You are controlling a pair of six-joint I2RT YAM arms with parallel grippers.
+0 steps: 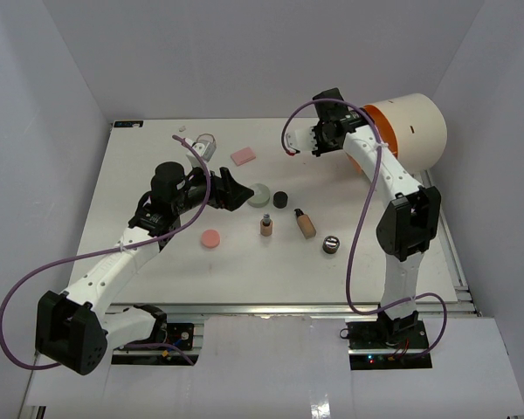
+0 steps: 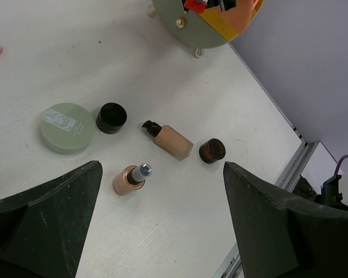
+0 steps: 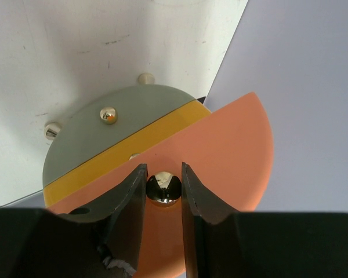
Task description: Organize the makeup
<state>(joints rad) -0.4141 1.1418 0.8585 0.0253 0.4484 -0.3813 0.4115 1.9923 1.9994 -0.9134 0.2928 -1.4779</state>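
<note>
The makeup lies mid-table: a pink disc (image 1: 210, 238), a pink pad (image 1: 243, 156), a grey-green compact (image 1: 259, 195), a black compact (image 1: 280, 200), a small brown bottle (image 1: 266, 226), a beige tube (image 1: 305, 223) and a small jar (image 1: 331, 244). My left gripper (image 1: 236, 194) is open and empty, hovering just left of the green compact (image 2: 66, 127); the bottle (image 2: 130, 178), tube (image 2: 171, 141) and jar (image 2: 212, 150) lie ahead of its fingers. My right gripper (image 3: 163, 186) is shut on the metal knob (image 3: 163, 191) on the cream case's orange front (image 3: 226, 150).
The cream drum-shaped case (image 1: 410, 131) stands at the back right on small feet, with a grey-green front panel (image 3: 104, 142) and yellow band. A small clear object (image 1: 205, 145) and a white bit (image 1: 182, 129) lie at the back left. The table's front rail (image 2: 290, 168) is near the jar.
</note>
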